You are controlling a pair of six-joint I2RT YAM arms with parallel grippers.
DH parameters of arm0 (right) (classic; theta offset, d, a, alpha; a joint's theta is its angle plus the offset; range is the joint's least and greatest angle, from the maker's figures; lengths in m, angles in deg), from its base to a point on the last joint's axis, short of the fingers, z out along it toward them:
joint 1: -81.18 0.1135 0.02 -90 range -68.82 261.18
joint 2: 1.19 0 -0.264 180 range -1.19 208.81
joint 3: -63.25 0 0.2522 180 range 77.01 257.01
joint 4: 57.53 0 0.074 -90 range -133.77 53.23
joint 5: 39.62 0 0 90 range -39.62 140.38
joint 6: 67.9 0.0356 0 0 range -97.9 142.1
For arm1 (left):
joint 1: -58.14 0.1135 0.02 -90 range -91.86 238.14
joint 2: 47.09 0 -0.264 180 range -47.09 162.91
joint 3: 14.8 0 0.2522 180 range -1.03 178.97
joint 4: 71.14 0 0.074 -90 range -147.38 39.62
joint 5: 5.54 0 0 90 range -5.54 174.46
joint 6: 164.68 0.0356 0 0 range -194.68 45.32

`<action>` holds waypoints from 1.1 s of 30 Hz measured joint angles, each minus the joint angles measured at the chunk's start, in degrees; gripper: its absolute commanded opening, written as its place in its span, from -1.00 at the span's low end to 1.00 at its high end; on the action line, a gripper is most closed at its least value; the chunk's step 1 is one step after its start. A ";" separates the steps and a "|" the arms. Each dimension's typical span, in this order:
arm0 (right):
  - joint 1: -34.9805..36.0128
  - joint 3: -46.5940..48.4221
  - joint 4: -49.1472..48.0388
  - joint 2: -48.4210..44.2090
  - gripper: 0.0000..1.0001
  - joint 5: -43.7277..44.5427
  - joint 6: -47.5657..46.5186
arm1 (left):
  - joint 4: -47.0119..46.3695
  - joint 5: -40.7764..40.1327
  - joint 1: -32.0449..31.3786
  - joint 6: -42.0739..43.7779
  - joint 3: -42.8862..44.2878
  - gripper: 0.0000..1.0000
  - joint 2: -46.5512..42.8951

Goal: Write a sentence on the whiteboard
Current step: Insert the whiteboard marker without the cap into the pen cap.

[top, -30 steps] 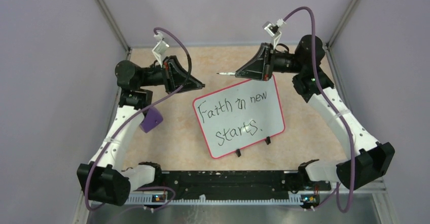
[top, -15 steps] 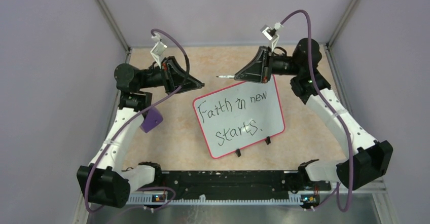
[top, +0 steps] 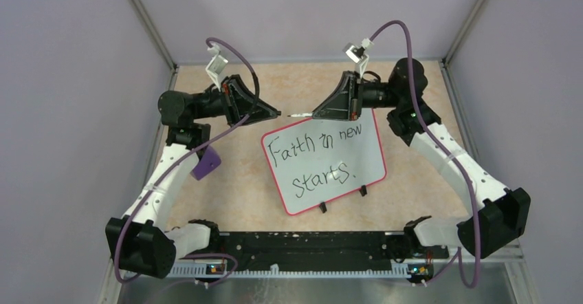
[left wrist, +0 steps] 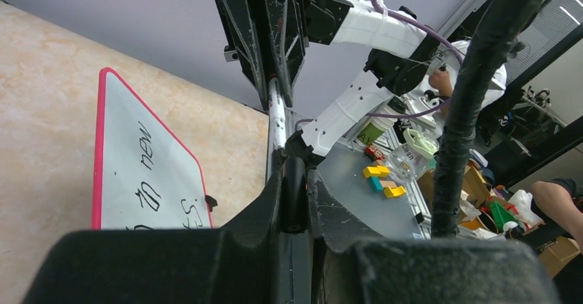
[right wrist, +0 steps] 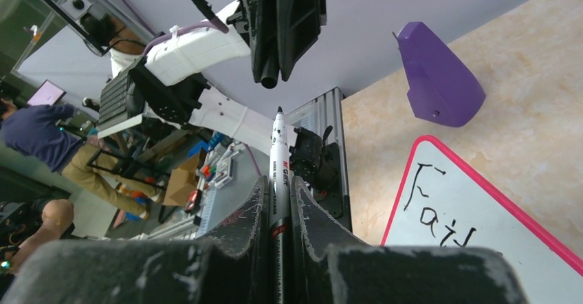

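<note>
Whiteboard (top: 357, 159): laid near the middle of the tabletop (top: 234, 187), turned askew, with its small black feet toward the arm bases.
Sentence (top: 323, 178): "Faith in new starts." is written in black marker across two lines.
Right fingers (top: 328, 109): closed on a white marker (right wrist: 278, 159), held near the board's far edge, tip pointed left.
Left fingers (top: 265, 111): closed on a black cap (right wrist: 269, 78), just short of the marker tip.
Purple block (top: 205, 163): set left of the board, beside the left arm.

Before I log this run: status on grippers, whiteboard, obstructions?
Left gripper shut; right gripper shut on white marker pen. Red-rimmed white whiteboard carries two-line black handwritten sentence. Purple wedge block apart from board.
</note>
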 measured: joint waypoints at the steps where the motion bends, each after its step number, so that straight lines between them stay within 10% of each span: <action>1: 0.35 0.00 -0.07 0.00 -1.00 -0.11 0.02 | 0.09 -0.11 -0.04 0.00 0.00 -1.00 0.09; 33: 1.36 0.74 -0.83 0.02 -1.00 -1.46 0.79 | 4.98 0.76 -1.68 2.51 0.00 -1.00 0.09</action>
